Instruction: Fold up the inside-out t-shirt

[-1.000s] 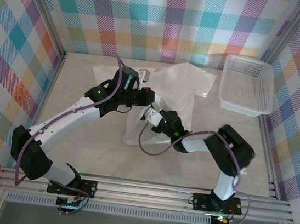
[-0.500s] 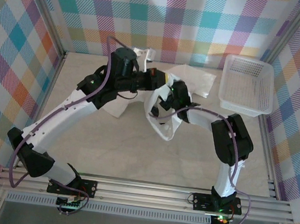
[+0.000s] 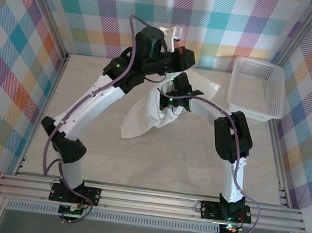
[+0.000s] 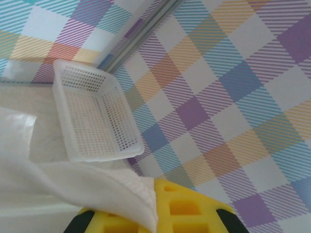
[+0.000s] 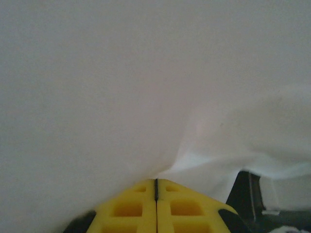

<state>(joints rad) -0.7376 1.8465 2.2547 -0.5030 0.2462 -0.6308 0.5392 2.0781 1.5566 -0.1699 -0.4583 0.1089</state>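
White soft-cloth short-sleeved t-shirt (image 3: pixel 144 115) hanging over the far middle of the table (image 3: pixel 197 156), pinched in the closed yellow pads of the left gripper (image 4: pixel 155 213) above, with the right gripper (image 5: pixel 155 194) empty just below, long axis trailing toward the near left. Stands well apart at the far right, nothing inside: white plastic mesh basket (image 3: pixel 255 86). Calls next, probably, for gripping it with the right gripper too.

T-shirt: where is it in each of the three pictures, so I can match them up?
Top external: t-shirt hangs mid-frame, between the two arms.
Left wrist: lower left, below the white mesh basket.
Right wrist: across the upper frame.
Shared landmark: the basket, also at right in the top external view.
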